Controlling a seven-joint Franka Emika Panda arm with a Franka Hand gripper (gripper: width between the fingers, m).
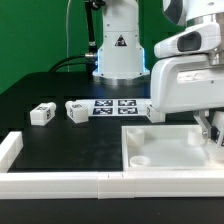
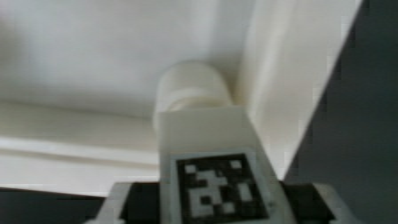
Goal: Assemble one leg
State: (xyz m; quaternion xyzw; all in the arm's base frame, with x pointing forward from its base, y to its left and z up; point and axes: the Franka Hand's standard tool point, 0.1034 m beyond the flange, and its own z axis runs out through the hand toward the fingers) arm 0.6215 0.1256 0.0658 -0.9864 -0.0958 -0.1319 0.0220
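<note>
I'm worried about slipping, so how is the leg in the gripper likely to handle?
The leg looks like rigid moulded plastic, so it is probably stiff and light. Its smooth white faces could slip in the gripper. The rounded end might let it roll if dropped, though the flat tagged side should resist.

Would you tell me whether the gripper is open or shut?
The gripper is shut on the leg: the wrist view shows it clamped between the fingers.

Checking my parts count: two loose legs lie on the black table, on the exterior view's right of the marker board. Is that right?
Wrong side. One leg and a second leg lie on the black table, but on the exterior view's left of the marker board, as the exterior view shows.
</note>
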